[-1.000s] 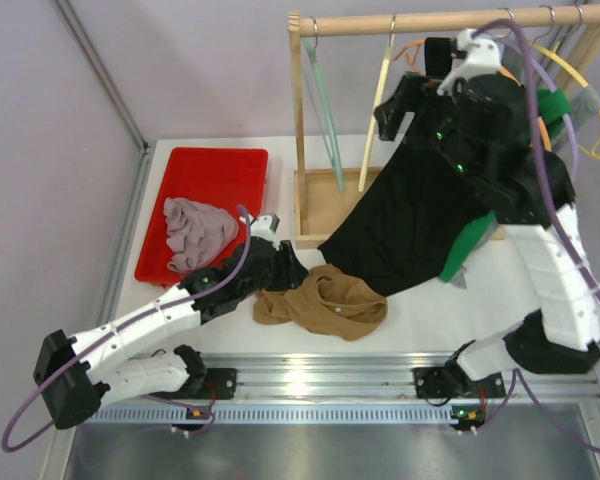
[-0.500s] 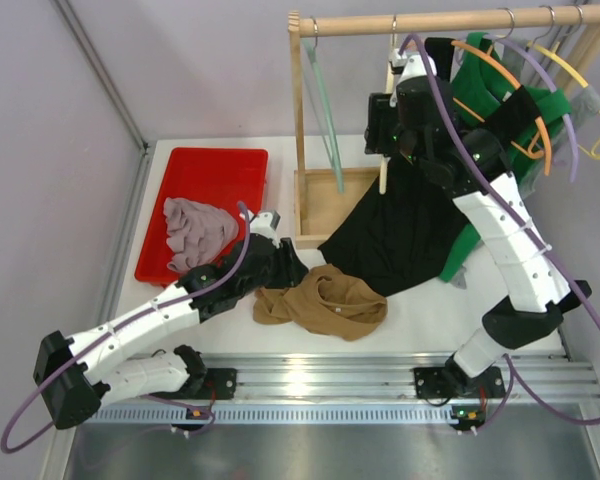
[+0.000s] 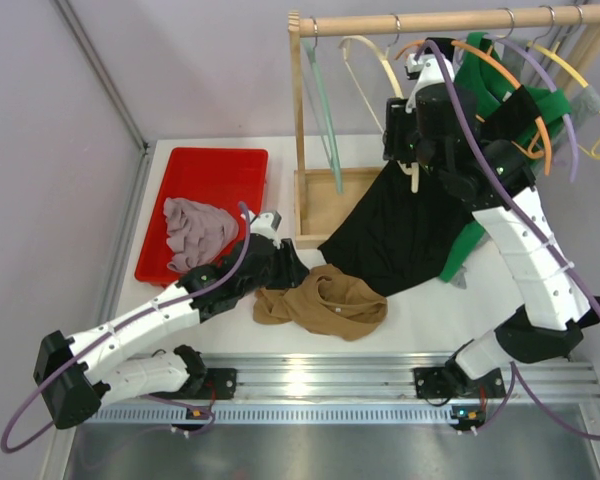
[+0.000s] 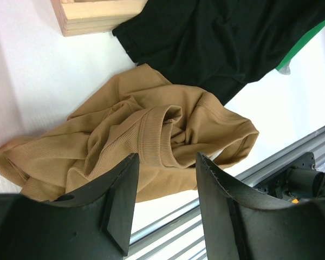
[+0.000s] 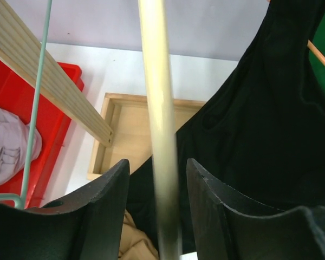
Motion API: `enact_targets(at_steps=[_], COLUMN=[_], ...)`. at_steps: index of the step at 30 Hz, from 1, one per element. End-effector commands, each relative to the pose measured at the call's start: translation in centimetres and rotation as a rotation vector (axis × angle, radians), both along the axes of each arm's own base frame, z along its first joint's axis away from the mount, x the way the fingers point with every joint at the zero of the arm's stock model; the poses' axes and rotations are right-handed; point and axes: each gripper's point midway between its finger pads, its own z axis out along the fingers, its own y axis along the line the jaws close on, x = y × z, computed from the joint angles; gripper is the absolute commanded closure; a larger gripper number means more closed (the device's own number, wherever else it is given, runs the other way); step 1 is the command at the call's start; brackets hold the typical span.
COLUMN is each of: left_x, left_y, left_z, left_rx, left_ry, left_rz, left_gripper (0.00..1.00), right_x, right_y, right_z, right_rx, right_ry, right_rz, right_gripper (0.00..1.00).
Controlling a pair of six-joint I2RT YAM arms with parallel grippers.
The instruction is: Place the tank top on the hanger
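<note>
The tan tank top (image 3: 325,300) lies crumpled on the white table near the front edge, and it also shows in the left wrist view (image 4: 151,135). My left gripper (image 3: 285,268) is open and empty at the top's left edge, its jaws (image 4: 167,157) hovering over the fabric. The cream hanger (image 3: 388,68) hangs by its hook from the wooden rail, swung askew. My right gripper (image 3: 408,160) is raised at the rack. Its open jaws (image 5: 157,162) straddle one arm of the hanger (image 5: 157,108), with a gap showing on each side.
A large black garment (image 3: 400,230) drapes from the rack onto the table, beside the tank top. A red tray (image 3: 215,165) holds a mauve-grey cloth (image 3: 195,230). The wooden rack base (image 3: 320,205), a pale green hanger (image 3: 325,110), an orange hanger (image 3: 500,70) and a green garment (image 3: 495,90) crowd the rack.
My right arm moved down a little at the cream hanger, and its jaws now straddle it. The hanger has swung and turned. The left arm has not moved.
</note>
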Motion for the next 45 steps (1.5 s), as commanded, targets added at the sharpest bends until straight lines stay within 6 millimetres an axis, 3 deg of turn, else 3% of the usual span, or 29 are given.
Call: enact_targets(at_steps=[1, 7, 27, 31, 35, 45], left_x=[0.4, 0.4, 0.4, 0.4, 0.4, 0.4], left_y=[-0.5, -0.2, -0.1, -0.2, -0.1, -0.2], left_z=[0.4, 0.5, 0.4, 0.4, 0.4, 0.3], left_rx=[-0.025, -0.025, -0.030, -0.029, -0.026, -0.032], left_ry=[-0.011, -0.014, -0.012, -0.013, -0.014, -0.010], left_rz=[0.002, 0.011, 0.016, 0.015, 0.015, 0.018], left_gripper=[0.49, 0.49, 0.50, 0.50, 0.50, 0.52], right_x=[0.4, 1.1, 2.2, 2.4, 2.6, 3.0], right_y=[0.0, -0.1, -0.4, -0.7, -1.1, -2.4], right_z=[1.2, 2.1, 1.0, 1.0, 1.4, 4.6], right_rx=[-0.032, -0.042, -0.058, -0.071, -0.084, -0.077], right_ry=[-0.036, -0.051, -0.006, -0.007, -0.023, -0.139], right_rz=[0.018, 0.024, 0.040, 0.024, 0.006, -0.053], right_gripper=[0.54, 0.67, 0.80, 0.88, 1.00, 1.00])
